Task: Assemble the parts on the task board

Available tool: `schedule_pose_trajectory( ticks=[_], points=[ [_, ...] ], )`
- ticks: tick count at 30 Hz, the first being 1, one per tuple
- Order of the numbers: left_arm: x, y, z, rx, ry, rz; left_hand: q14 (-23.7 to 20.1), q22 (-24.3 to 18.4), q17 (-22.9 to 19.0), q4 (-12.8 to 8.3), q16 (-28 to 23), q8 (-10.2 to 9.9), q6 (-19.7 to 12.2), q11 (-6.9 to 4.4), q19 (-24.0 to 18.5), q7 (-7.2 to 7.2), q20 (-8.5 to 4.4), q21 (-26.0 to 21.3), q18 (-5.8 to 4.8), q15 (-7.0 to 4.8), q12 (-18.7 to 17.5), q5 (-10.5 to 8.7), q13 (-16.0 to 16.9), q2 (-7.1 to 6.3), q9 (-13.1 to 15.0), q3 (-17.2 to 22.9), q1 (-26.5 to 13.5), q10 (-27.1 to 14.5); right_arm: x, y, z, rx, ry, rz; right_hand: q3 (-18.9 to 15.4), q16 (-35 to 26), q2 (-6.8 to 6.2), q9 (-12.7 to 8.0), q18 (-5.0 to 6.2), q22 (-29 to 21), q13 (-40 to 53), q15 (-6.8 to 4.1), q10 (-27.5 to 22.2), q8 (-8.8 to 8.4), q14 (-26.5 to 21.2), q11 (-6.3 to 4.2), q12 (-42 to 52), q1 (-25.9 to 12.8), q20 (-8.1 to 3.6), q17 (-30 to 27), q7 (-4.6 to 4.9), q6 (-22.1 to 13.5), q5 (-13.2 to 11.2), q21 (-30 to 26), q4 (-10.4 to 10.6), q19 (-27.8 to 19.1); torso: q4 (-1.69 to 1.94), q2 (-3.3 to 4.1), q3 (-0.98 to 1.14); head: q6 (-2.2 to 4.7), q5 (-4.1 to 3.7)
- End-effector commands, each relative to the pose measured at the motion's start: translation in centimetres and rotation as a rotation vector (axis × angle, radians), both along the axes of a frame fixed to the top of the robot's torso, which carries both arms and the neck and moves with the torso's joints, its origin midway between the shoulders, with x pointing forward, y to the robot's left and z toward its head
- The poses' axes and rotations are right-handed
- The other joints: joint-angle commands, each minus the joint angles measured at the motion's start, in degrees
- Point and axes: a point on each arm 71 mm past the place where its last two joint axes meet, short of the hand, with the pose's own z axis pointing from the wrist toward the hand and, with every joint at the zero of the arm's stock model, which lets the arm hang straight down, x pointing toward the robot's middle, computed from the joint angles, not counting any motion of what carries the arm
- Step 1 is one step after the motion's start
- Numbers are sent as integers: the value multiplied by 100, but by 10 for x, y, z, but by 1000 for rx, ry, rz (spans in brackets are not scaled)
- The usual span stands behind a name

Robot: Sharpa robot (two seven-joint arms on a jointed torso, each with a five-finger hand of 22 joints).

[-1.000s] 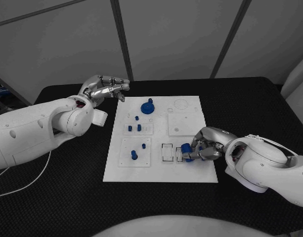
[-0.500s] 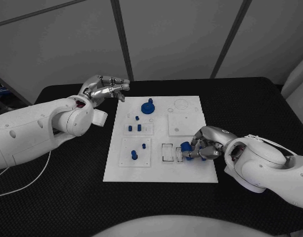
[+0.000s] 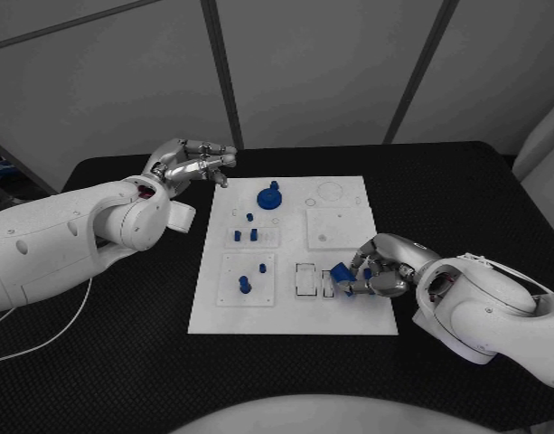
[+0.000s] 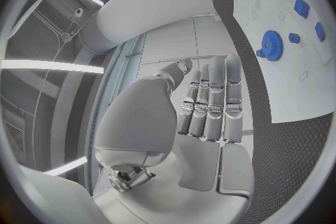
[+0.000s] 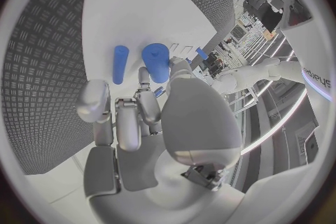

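The white task board (image 3: 290,312) lies in the middle of the black table. My right hand (image 3: 379,269) rests over the board's near right edge and pinches a blue part (image 3: 342,273) beside two clear slots (image 3: 306,279). The right wrist view shows that blue part (image 5: 157,61) at my fingertips (image 5: 144,81), with a thin blue peg (image 5: 120,63) next to it. My left hand (image 3: 193,163) hovers off the board's far left corner, fingers loosely bent and holding nothing. A blue gear (image 3: 270,197) stands at the far end of the board.
Two small blue pegs (image 3: 246,234) stand mid-board on the left, and two more (image 3: 246,285) stand in the near left block. In the left wrist view the gear (image 4: 271,45) and blue pieces (image 4: 302,7) lie beyond my left hand (image 4: 203,117). Black table surrounds the board.
My right hand has turned slightly and edged towards me, tilting the blue part it holds beside the slots. The left hand has stayed where it was.
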Motion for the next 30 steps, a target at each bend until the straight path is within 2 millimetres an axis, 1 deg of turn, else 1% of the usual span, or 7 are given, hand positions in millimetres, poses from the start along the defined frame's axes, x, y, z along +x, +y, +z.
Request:
schedule_pose_trajectory(
  ticks=[1,8,12,16,24,28,30],
  points=[
    [0,-1,1,-9,-7,-12,-30,-9,-8,7,1,38,-2,13,-15,-15,15,-36,-59,10,23,-10,-10,14,-5,-20,-28,-44,0,-2,3,73,6,-52,11,29,27,119,-45,5,3,-42,-2,23,466,-15,-28,39,12,811,-44,22,28,21,-31,33,8,9,-6,5,-2],
    [0,-1,1,-8,-7,-10,-30,-9,-8,7,1,38,-2,13,-15,-15,15,-36,-59,10,23,-10,-10,14,-5,-20,-28,-44,-2,1,5,110,7,-60,16,33,40,128,-47,18,9,-45,1,31,468,-19,-30,52,10,819,-47,32,64,28,-26,38,1,9,0,-1,14],
    [0,-1,1,-8,-7,-12,-30,-9,-8,7,1,38,-2,13,-15,-15,15,-36,-59,10,23,-10,-10,14,-5,-20,-28,-44,-2,8,6,130,8,-50,17,36,47,132,-49,28,15,-46,6,36,469,-20,-27,52,9,826,-50,39,76,34,-20,43,-1,8,1,-4,18],
    [0,-1,1,-9,-7,-12,-30,-9,-8,7,1,38,-2,13,-15,-15,15,-36,-59,10,23,-10,-10,14,-5,-20,-28,-44,-3,16,6,147,9,-35,18,39,61,140,-50,35,25,-49,13,44,470,-23,-23,45,7,833,-54,50,91,38,-7,45,6,9,3,0,13],
    [0,-2,1,-10,-7,-14,-30,-9,-8,7,1,38,-2,13,-15,-15,15,-36,-59,10,23,-10,-10,14,-5,-20,-28,-44,-3,30,5,155,33,-3,-5,41,69,153,-50,38,31,-52,20,53,471,-25,-27,-6,3,838,-55,59,99,40,26,45,10,10,-7,-1,17],
    [0,-2,1,-9,-6,-14,-30,-9,-8,7,1,38,-2,13,-15,-15,15,-36,-59,10,23,-10,-10,14,-5,-20,-28,-44,-2,37,2,148,56,16,-34,45,88,167,-53,54,48,-52,33,60,473,-26,-22,-79,1,847,-57,64,74,50,44,50,5,9,-4,-4,27],
    [0,-2,1,-10,-6,-15,-30,-9,-8,7,1,38,-2,13,-15,-15,15,-36,-59,10,23,-10,-10,14,-5,-20,-28,-44,-1,39,1,142,65,22,-57,47,95,176,-53,56,55,-53,40,66,474,-27,-21,-125,1,850,-61,70,31,51,43,49,4,9,-6,-7,30]
  ],
)
